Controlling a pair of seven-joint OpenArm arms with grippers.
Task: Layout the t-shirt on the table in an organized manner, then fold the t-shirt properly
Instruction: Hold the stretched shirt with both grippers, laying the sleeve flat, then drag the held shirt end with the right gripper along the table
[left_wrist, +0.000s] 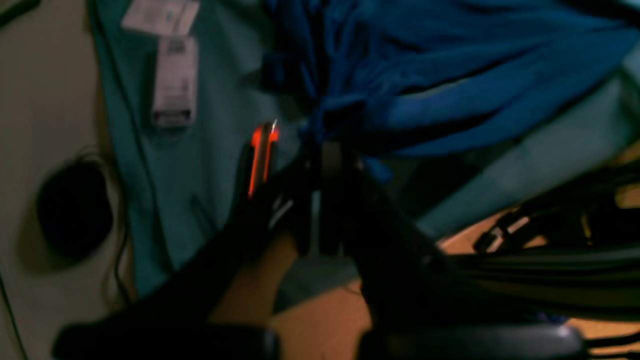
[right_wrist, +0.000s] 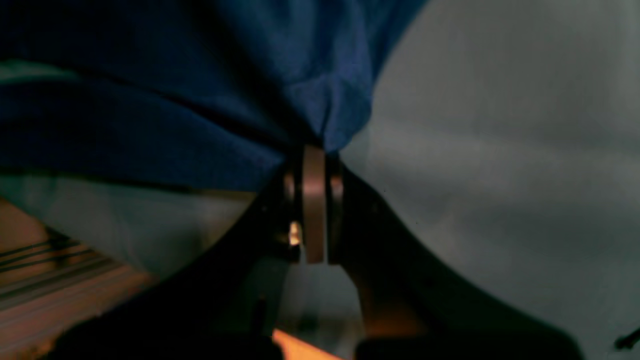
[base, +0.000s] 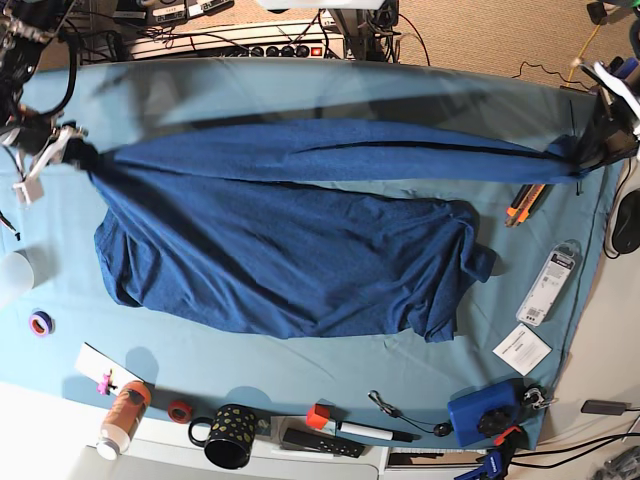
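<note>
So this is the layout step, not folding yet. Both arms have a corner of the t-shirt (base: 290, 260) pinched and are holding one edge pulled taut between them across the far side of the table (base: 300, 85), while the rest of the shirt lies in a rumpled heap on the teal cover nearer the camera. The right gripper (right_wrist: 314, 150) is clamped tight on a bunched bit of navy fabric; you can see the cloth puckering right at the tips. The left gripper (left_wrist: 325, 145) is blurry and dark in its wrist view, but it's closed on the shirt edge too, right by an orange-and-black tool (base: 524, 203). My guess is the next move needs both arms to carry that stretched edge together and lower it so the body spreads flat, keeping the tension even so it doesn't twist. Container-wise: a dark spotted mug (base: 230, 435) at the near edge, can't tell if anything's in it, and a small bottle with a white cap (base: 122, 417) lying beside it, contents unclear.
</note>
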